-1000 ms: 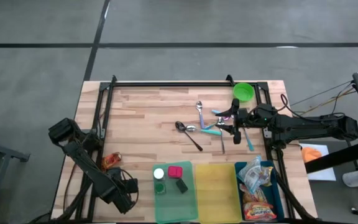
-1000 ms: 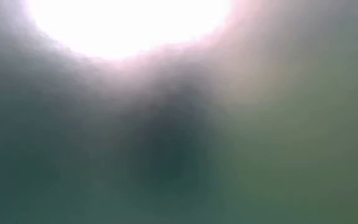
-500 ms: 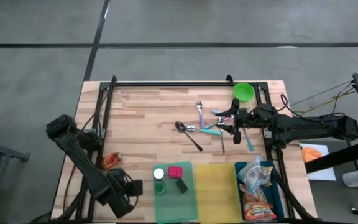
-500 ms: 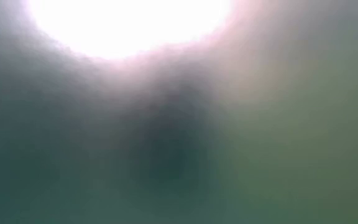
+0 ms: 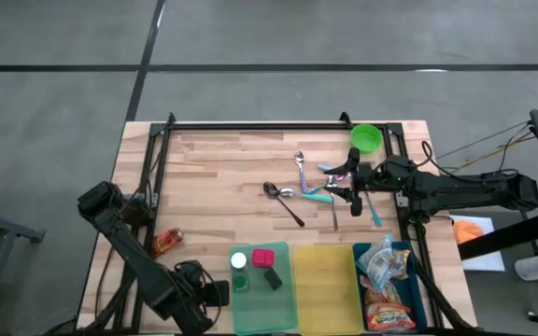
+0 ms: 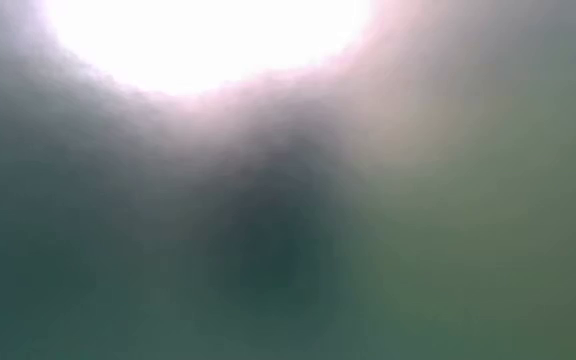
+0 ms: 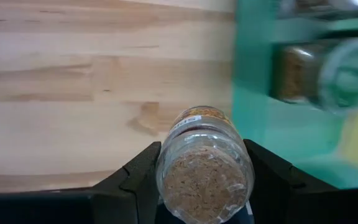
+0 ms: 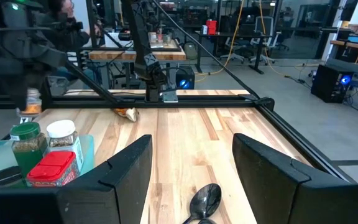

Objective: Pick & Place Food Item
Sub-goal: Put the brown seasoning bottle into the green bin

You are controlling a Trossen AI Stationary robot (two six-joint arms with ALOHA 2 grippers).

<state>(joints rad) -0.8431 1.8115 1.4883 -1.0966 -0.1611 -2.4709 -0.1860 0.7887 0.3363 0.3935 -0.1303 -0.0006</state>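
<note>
Even, soft light falls from overhead in the high view, with faint shadows under the cutlery on the table (image 5: 213, 177). The low view is wholly out of focus: a white glare blooms at the top and fades into murky grey-green. In the left wrist view the green bin (image 7: 272, 118) smears with motion blur, while the jar (image 7: 205, 163) stays fairly sharp. The right wrist view is clear and bright.

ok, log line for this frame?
left claw: shut on spice jar, beside green bin | right claw: open, idle over spoons | snack packet: on table
</note>
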